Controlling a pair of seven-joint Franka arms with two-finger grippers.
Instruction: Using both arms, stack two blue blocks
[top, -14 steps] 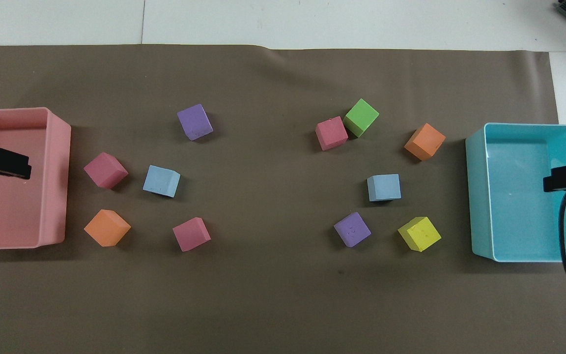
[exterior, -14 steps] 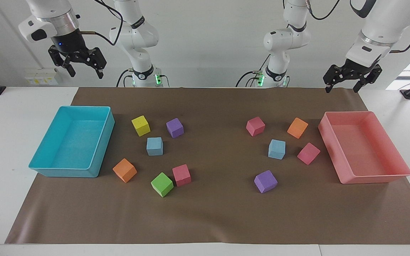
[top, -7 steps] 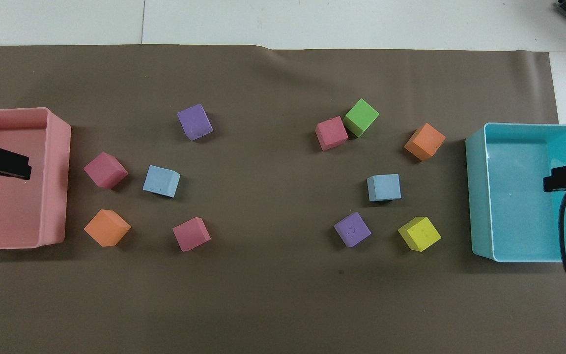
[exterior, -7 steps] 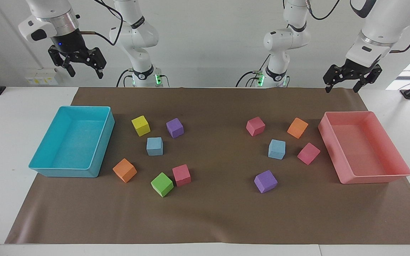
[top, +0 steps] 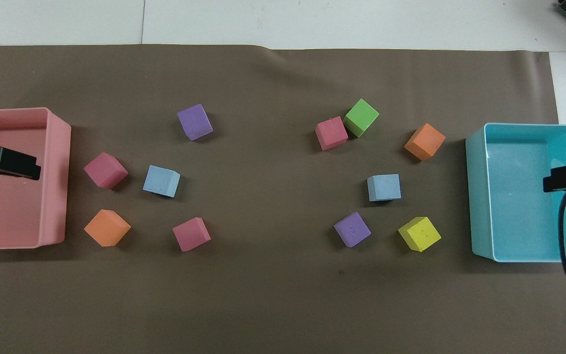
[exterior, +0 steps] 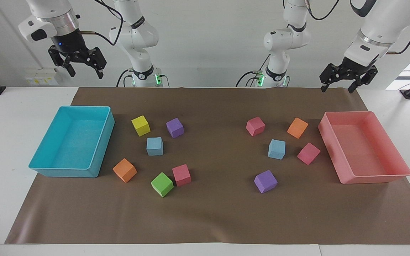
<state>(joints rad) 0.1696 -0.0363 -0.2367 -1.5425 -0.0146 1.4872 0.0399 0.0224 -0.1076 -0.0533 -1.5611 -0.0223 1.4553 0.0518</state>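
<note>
Two light blue blocks lie apart on the brown mat. One blue block [exterior: 154, 146] [top: 384, 187] sits toward the right arm's end, among other cubes. The other blue block [exterior: 277, 149] [top: 161, 181] sits toward the left arm's end. My right gripper [exterior: 85, 74] hangs open and empty, high over the turquoise tray [exterior: 101, 149]. My left gripper [exterior: 336, 88] hangs open and empty, high over the pink tray [exterior: 331, 147]. Neither gripper is close to a block.
Around the first blue block lie yellow [exterior: 141, 125], purple [exterior: 174, 127], orange [exterior: 124, 170], green [exterior: 162, 184] and pink [exterior: 181, 175] cubes. Around the other lie pink [exterior: 255, 126], orange [exterior: 297, 127], pink [exterior: 308, 153] and purple [exterior: 265, 181] cubes.
My left gripper has shifted a little toward the middle of the table, still high over the pink tray. The right arm and all blocks have not moved.
</note>
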